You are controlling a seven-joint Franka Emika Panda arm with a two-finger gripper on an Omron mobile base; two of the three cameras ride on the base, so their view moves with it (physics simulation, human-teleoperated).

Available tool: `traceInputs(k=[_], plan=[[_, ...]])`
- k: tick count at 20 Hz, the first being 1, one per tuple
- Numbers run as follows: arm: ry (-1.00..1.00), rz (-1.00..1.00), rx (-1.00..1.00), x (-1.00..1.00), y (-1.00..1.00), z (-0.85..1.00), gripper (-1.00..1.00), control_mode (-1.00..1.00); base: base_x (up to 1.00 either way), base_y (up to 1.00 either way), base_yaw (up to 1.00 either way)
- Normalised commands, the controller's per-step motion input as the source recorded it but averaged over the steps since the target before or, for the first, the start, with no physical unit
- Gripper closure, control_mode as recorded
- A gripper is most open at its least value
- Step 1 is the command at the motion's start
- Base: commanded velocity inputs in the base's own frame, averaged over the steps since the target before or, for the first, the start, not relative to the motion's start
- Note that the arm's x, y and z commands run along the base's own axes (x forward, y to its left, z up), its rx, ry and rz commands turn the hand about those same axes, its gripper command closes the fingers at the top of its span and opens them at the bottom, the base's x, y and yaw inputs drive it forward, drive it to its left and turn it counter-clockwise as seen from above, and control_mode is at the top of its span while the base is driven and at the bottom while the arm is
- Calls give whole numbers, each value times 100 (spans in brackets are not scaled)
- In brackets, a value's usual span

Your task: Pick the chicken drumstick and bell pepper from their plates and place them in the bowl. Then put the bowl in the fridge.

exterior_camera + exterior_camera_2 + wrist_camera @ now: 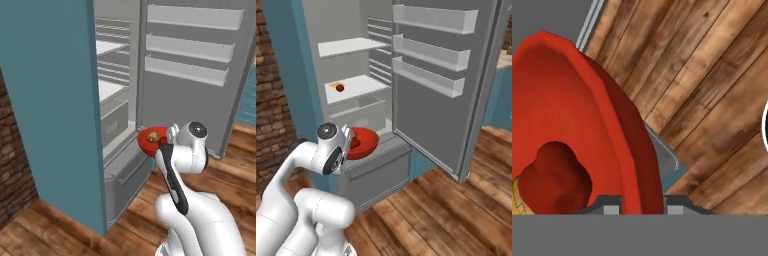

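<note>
Red bowl (363,141) is basically at the fridge (47,100) already, so this looks like the last leg of the job. From the right base view it sits at about 9 o'clock of centre, hanging just over the ledge above the bottom grey drawer (378,172), right at the open mouth of the fridge. The door (446,85) is swung wide to roughly 2 o'clock, which leaves a free path inside.

The gripper (641,209) has the bowl by its rim: in the hand view the two finger tips sit either side of the red wall at 6 o'clock, pressed onto it, so it's pinching the bowl's edge. Makes sense, since a rim grab is the only way a narrow two-finger hand gets hold of something that wide.

Inside the bowl I can see the bell pepper (556,177) as a dark red lump at 8 o'clock in the hand view, and a bit of the chicken drumstick (153,136) showing golden-brown in the left base view. Both riding along fine, though the bowl looks tilted in the hand view, so I'd guess a spill is the thing to watch.

There's also a small red item on the middle shelf (356,87) at about 10 o'clock; can't tell what it is.
</note>
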Motion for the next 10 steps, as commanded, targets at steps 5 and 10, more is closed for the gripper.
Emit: traceInputs(k=[5,10], plan=[[0,0,0,0,0,0,100,100,86,-16,12],[0,0,0,0,0,0,100,100,56,-30,46]])
